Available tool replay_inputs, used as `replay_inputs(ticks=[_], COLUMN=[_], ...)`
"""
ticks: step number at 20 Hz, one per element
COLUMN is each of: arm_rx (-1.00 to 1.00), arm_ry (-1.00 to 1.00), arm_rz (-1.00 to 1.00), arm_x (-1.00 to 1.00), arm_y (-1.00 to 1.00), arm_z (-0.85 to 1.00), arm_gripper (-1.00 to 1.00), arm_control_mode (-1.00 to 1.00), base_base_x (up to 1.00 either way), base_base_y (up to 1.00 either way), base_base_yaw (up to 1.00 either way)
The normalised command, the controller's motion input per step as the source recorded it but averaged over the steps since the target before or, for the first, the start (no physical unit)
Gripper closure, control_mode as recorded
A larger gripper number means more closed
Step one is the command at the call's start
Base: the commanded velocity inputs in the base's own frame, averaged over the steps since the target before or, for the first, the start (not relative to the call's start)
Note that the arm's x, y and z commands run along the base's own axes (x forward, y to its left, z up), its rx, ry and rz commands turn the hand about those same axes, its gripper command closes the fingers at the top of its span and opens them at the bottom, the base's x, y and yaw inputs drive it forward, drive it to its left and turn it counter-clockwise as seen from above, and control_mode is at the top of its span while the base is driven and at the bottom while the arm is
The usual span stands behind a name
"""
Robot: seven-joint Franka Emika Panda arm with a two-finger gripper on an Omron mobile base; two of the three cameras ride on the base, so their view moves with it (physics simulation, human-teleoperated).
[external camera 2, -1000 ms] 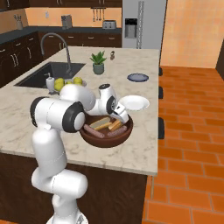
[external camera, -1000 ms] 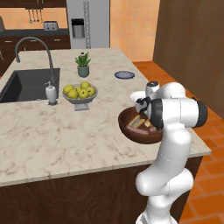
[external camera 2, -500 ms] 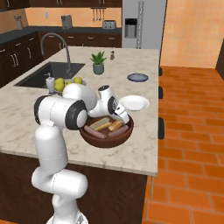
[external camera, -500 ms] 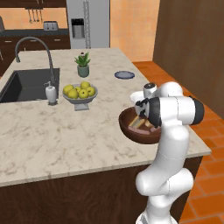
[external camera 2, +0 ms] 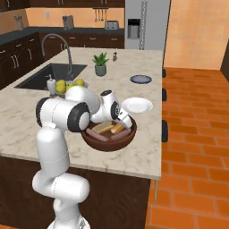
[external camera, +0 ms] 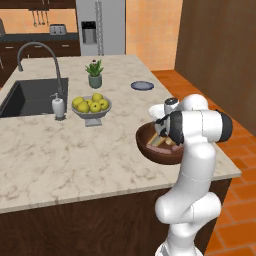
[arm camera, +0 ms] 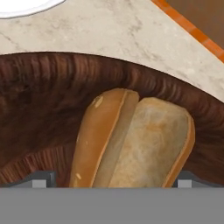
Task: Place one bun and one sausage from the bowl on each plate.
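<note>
Left base view: wooden bowl (external camera: 150, 145) sits on the island counter (external camera: 75, 155) near its right edge, at about 3 o'clock from the grey fruit bowl (external camera: 91, 106); the arm's hand covers only part of the contents, and the blue-grey plate (external camera: 142, 85) lies well beyond at 12 o'clock from the bowl. Right base view: the gripper (external camera 2: 121, 120) is dipped over the bowl's far rim; two sausages (external camera 2: 98, 134) lie along the near side, the buns (external camera 2: 103, 128) just behind them, and the white plate (external camera 2: 137, 105) sits just beyond the bowl at 1 o'clock. Hand view: a split bun (arm camera: 131, 140) lies directly below, running from 6 toward 12 o'clock against the bowl wall; the two finger tips (arm camera: 41, 178) stand far apart at 8 and 4 o'clock, straddling its full width with nothing held. Judgement: the bun looks light, soft, and easily crushed; best taken across its middle, squeezing the crusted flanks gently, since the slit may spread.
</note>
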Motion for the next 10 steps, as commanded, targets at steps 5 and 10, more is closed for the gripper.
replay_inputs(ticks=[5, 10], arm_rx=[0.00, 0.00], arm_ry=[0.00, 0.00], arm_rz=[0.00, 0.00], arm_x=[0.00, 0.00], arm_y=[0.00, 0.00], arm_z=[0.00, 0.00], arm_gripper=[1.00, 1.00], arm_control_mode=[-1.00, -1.00], base_base_x=[0.00, 0.00], base_base_y=[0.00, 0.00], base_base_yaw=[0.00, 0.00])
